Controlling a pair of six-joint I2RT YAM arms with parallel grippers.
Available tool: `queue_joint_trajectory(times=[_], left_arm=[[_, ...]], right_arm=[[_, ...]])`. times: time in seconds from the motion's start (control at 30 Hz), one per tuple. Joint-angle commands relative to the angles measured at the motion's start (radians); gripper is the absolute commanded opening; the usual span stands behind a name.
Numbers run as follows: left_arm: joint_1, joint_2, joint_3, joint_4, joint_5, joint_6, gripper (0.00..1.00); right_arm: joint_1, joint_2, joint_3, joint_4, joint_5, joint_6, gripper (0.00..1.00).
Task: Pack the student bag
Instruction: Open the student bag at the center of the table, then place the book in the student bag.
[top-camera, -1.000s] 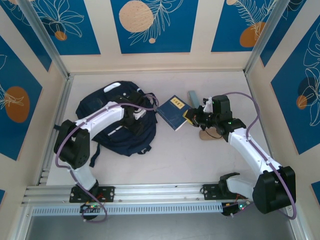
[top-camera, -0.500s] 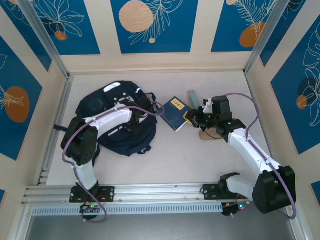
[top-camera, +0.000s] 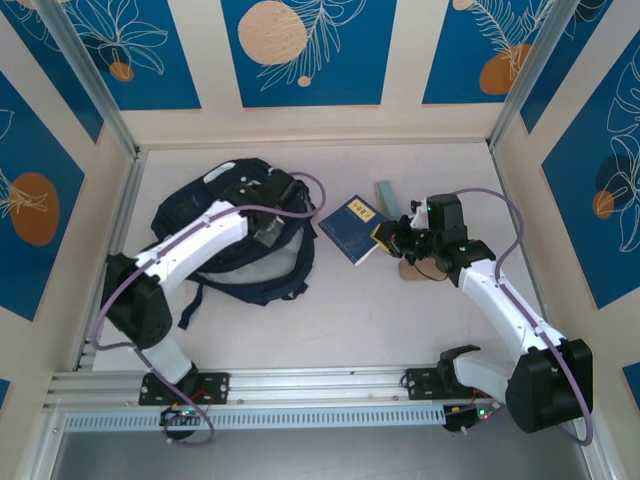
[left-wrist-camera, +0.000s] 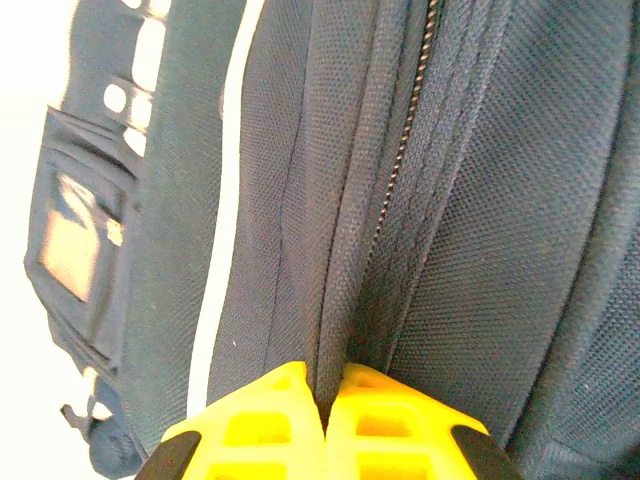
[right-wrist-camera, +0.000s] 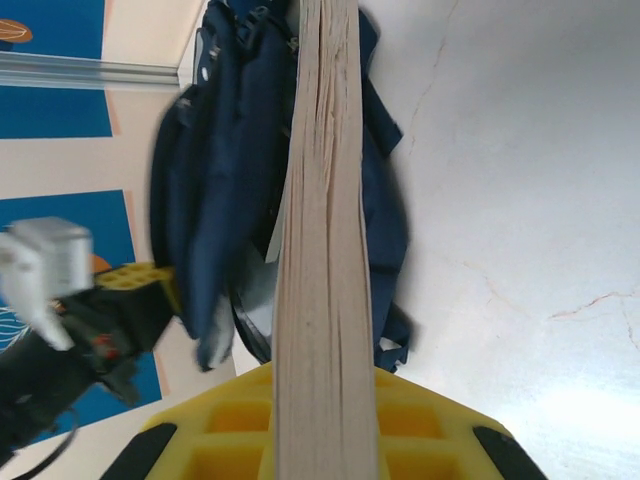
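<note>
The bag (top-camera: 240, 275) lies on the table (top-camera: 400, 330) in its far left part, close to the left edge and a little short of the far edge; the left arm reaches over it from the near left corner, and the left gripper (top-camera: 272, 205) sits on the bag's right half, toward the far side; in the left wrist view the left gripper (left-wrist-camera: 326, 395) is clenched, its yellow fingers (left-wrist-camera: 265, 425) pressed together on a raised fold of the bag (left-wrist-camera: 500, 200); the fold runs beside the zip (left-wrist-camera: 405, 150), and a white stripe (left-wrist-camera: 225, 250) runs along the fabric further left

The right gripper (top-camera: 385, 237) is over the table's middle right, nearer the far edge than the near one; it is grasping a navy book (top-camera: 350, 225) by the corner that points right, and the book lies just beside the bag's right side, whether touching it I cannot tell; in the right wrist view the right gripper (right-wrist-camera: 325, 400) clamps the book (right-wrist-camera: 325, 200) from both sides, pale page edges facing the camera, with the bag (right-wrist-camera: 225, 150) beyond it and the left gripper (right-wrist-camera: 135, 285) on the bag's left part; a small grey-blue thing (top-camera: 386, 194) lies just beyond the right gripper toward the far edge, and a tan thing (top-camera: 412, 270) lies partly under the right arm on the near side
</note>
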Motion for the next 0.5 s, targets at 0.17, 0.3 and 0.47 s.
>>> queue_joint_trajectory(times=[0.17,0.3,0.47], left_arm=[[0.000,-0.089,0.184,0.144,0.093,-0.080,0.00],[-0.002,-0.096,0.202,0.214,0.237,-0.107,0.00],[-0.002,-0.090,0.210,0.257,0.311,-0.153,0.00]], right_arm=[[0.068,0.024,0.010,0.113,-0.158,-0.015,0.00],[0.136,0.102,0.031,0.177,-0.167,0.017,0.00],[0.207,0.275,0.107,0.276,-0.115,0.080,0.00]])
